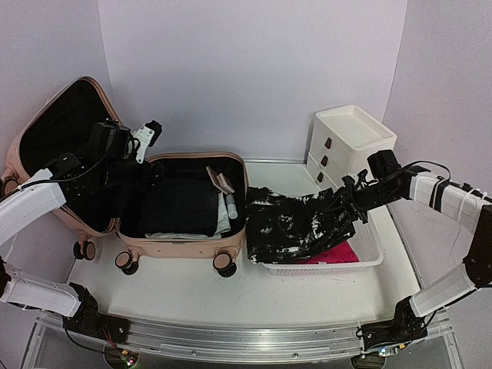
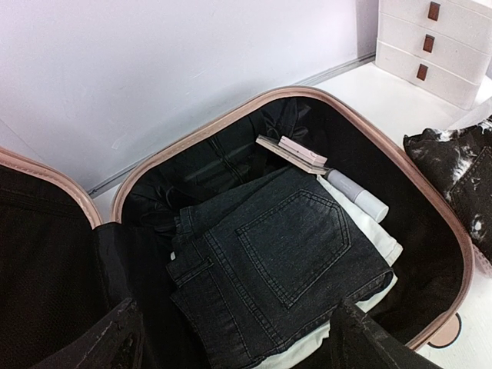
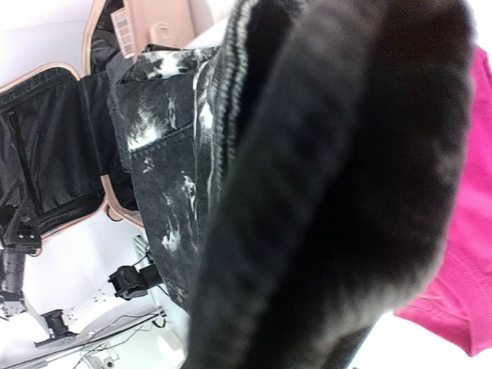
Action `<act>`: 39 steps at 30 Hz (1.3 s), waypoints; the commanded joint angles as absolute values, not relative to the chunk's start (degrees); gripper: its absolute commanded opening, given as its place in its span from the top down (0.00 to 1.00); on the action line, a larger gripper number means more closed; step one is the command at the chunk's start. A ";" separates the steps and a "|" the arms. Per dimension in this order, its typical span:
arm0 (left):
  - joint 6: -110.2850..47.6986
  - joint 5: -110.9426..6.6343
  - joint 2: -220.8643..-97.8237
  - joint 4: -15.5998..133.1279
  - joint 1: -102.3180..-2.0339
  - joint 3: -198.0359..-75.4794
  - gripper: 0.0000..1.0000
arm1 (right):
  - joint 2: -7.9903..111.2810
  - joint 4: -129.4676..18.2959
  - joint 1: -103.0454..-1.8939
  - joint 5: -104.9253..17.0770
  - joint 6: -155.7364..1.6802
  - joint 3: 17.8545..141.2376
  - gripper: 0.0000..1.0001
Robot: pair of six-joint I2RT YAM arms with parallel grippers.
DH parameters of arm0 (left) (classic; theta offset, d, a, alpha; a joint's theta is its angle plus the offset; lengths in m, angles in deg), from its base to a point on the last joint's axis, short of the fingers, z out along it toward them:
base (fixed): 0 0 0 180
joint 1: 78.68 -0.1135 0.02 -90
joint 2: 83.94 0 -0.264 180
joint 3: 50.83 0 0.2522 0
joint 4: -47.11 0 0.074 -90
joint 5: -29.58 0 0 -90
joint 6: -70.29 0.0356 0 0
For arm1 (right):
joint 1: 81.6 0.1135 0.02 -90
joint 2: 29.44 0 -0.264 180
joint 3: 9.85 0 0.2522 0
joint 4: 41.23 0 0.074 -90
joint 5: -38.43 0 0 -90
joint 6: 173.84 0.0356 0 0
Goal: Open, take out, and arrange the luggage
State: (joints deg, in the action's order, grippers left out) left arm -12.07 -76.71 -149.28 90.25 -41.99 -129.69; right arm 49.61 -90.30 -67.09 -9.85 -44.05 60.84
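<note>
Right gripper (image 1: 347,198): fingers buried in cloth, yet a black garment splashed with white (image 1: 296,223) rises to it and hangs from it, so I judge it clamped on that piece. The garment spans from the suitcase's rim across the white perforated basket (image 1: 369,257), apparently held high to drop inside; a pink cloth (image 1: 334,254) already lies there. Its wrist camera is partly blocked by the dark fabric. Left gripper (image 1: 146,134): jaws spread wide and empty, fingers (image 2: 115,342) poised over the packed half, presumably ready for the next item. The luggage (image 1: 181,242): pale-pink hard-shell case, lying open at table left, lid propped back against the wall, wheels toward the arms. Contents: folded dark jeans (image 2: 284,246) on top, white cloth (image 2: 369,231) beneath, a white tube (image 2: 357,196) and a flat packet (image 2: 296,152) at the far side. Drawer unit (image 1: 350,142): white, brown handles, behind the basket. Obstruction: the garment's trailing end overlaps the case's right rim, and could snag there.
</note>
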 commanded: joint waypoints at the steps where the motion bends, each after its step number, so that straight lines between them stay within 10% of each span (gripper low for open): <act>1: -11.71 -76.59 -149.53 87.50 -42.38 -129.63 0.16 | 47.54 -89.18 -68.06 -9.00 -49.39 60.08 1.00; 39: -11.71 -75.71 -150.48 87.49 -42.64 -129.98 0.16 | 52.74 -90.85 -71.96 -18.33 -65.61 54.58 1.00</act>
